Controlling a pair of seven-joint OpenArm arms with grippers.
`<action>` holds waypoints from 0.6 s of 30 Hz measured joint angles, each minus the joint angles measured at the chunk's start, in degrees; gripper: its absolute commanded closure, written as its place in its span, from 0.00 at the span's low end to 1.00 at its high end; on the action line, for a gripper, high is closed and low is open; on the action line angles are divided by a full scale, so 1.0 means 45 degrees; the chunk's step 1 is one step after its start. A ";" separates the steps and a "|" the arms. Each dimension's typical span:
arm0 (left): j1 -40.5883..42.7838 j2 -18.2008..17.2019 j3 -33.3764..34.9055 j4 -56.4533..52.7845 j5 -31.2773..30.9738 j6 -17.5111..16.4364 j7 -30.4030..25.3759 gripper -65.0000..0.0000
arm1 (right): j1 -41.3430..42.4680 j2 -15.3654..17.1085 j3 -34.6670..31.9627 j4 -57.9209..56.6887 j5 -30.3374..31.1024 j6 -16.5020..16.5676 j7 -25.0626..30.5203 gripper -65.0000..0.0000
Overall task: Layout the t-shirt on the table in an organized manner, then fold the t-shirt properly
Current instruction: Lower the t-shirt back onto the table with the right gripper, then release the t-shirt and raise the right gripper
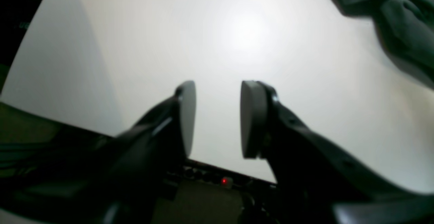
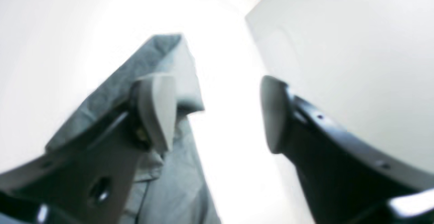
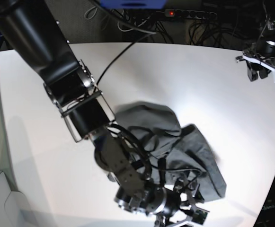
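The dark grey t-shirt (image 3: 161,123) lies crumpled in a heap on the middle of the white table (image 3: 199,71). My right arm reaches across the heap, and my right gripper (image 3: 187,213) hangs at the shirt's near edge. In the right wrist view the right gripper (image 2: 215,81) stands wide open. A fold of the t-shirt (image 2: 183,183) lies behind its left finger, and shows partly between the pads, with bright table in the rest of the gap. My left gripper (image 3: 266,71) hovers far off at the table's far right corner. In the left wrist view the left gripper (image 1: 218,88) is open and empty over bare table (image 1: 237,31), with the t-shirt (image 1: 407,20) at the top right.
A power strip (image 3: 189,13) with a red light and loose cables lie beyond the table's far edge. The table's curved edge runs close behind the left gripper, with a red light (image 1: 223,181) below it. A cable crosses the table towards the right arm.
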 measured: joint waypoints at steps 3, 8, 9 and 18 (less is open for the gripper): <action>-0.0005 -0.0005 0.0024 0.0000 0.0005 0.0000 0.0044 0.67 | -0.0627 -0.0044 -0.0005 0.1520 0.0092 -0.0034 0.0058 0.38; 0.0000 0.0005 0.0024 0.0000 0.0000 0.0000 0.0029 0.67 | -0.1996 0.0685 -0.0039 0.3220 0.0131 0.0010 -0.0661 0.38; -0.0005 0.0000 0.0024 0.0000 0.0005 0.0005 0.0019 0.67 | -0.2278 0.0894 0.0063 0.3371 0.0063 0.0029 -0.1282 0.38; -0.0044 0.0015 0.0024 0.0000 0.0000 0.0005 0.0034 0.67 | -0.4770 0.1991 0.2016 0.3551 0.0083 0.0034 -0.2011 0.38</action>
